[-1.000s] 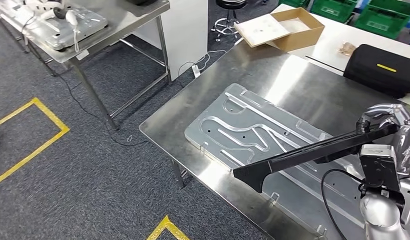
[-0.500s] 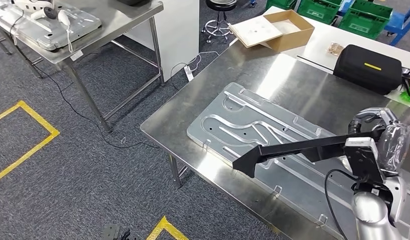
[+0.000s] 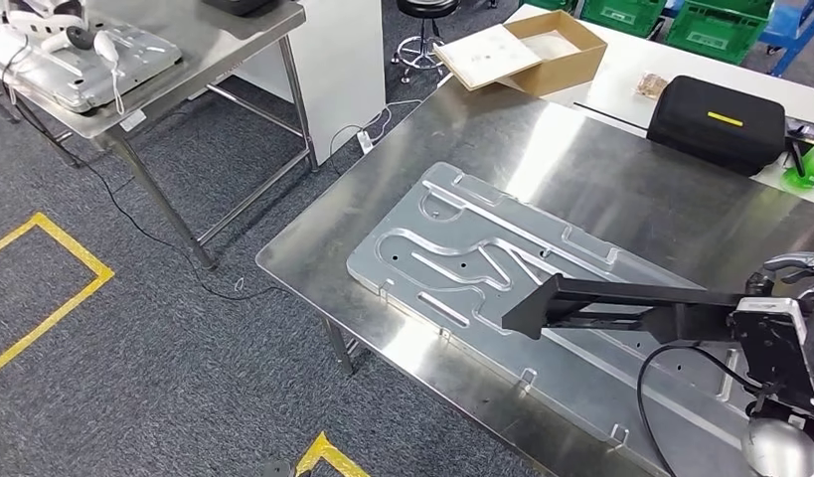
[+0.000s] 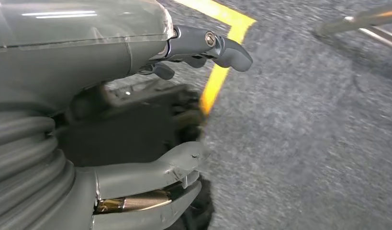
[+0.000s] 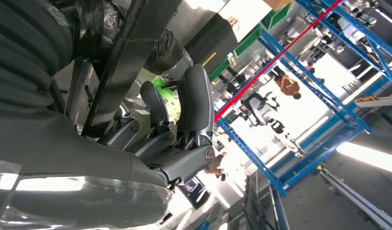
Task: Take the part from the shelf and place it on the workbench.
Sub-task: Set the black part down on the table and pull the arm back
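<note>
Head view: right robot hand grips black part above workbench.

Silver right arm, black cable, grey ribbed-cuffed robot hand.

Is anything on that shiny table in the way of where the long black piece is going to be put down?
Yes. The black part in the right hand hangs over a big metal plate that lies flat on the workbench beneath it.

Bright overhead light, glare on steel workbench, left wrist view motion-blurred
</note>
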